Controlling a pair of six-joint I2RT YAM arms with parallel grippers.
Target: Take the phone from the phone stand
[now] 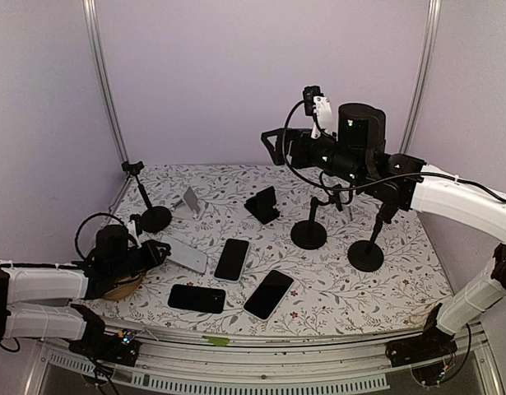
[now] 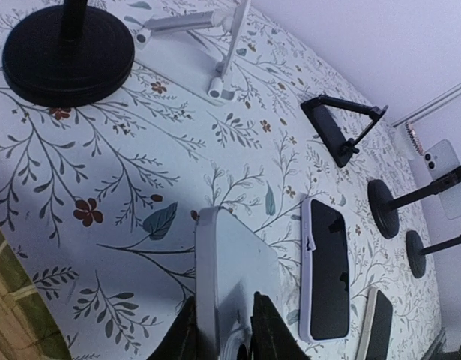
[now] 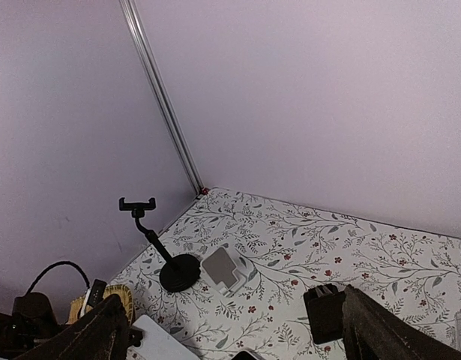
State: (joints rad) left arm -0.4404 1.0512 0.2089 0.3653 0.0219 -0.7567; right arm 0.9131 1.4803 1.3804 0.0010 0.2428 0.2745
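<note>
Left wrist view puts us at set-down: the white phone (image 2: 237, 262) is tilted above the table near the empty stand's base (image 2: 65, 45), left gripper (image 2: 226, 322) flanking its end, pinching or not we cannot tell, right gripper (image 3: 241, 330) spread wide; next, release fully and lift clear.

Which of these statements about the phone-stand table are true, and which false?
1. The right gripper is open. True.
2. The white phone stands upright in a stand. False: it is tilted above the table, its end between the left gripper's fingers.
3. The white folding stand holds nothing. True.
4. Only one black phone lies on the table. False: three black phones lie there.
</note>
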